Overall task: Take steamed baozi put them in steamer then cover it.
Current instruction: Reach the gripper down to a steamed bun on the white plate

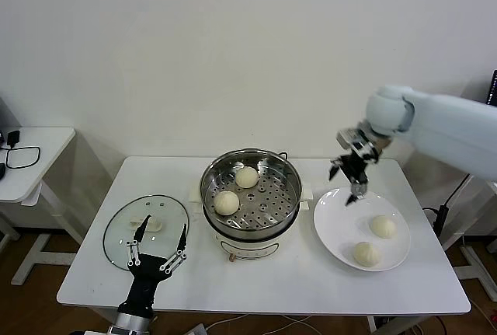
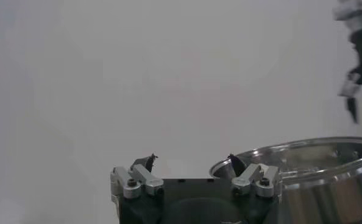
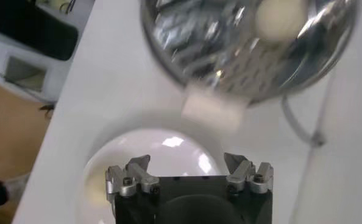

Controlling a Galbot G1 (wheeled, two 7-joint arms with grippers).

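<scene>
Two baozi (image 1: 246, 177) (image 1: 227, 202) lie in the shiny steamer (image 1: 273, 218) on its white pot base. Two more baozi (image 1: 382, 226) (image 1: 366, 253) lie on a white plate (image 1: 335, 230) to its right. My right gripper (image 1: 346, 183) is open and empty, hovering above the plate's far left rim. The right wrist view shows the plate (image 3: 169, 152), the steamer (image 3: 187, 49) and one baozi (image 3: 280, 17). The glass cover (image 1: 120, 234) lies flat left of the steamer. My left gripper (image 1: 159, 246) is open over the cover's near edge. The left wrist view shows the steamer (image 2: 315, 176).
A white side table (image 1: 31, 160) with black cables stands at the far left. The white work table (image 1: 264, 288) has bare surface along its front. A pale wall stands behind.
</scene>
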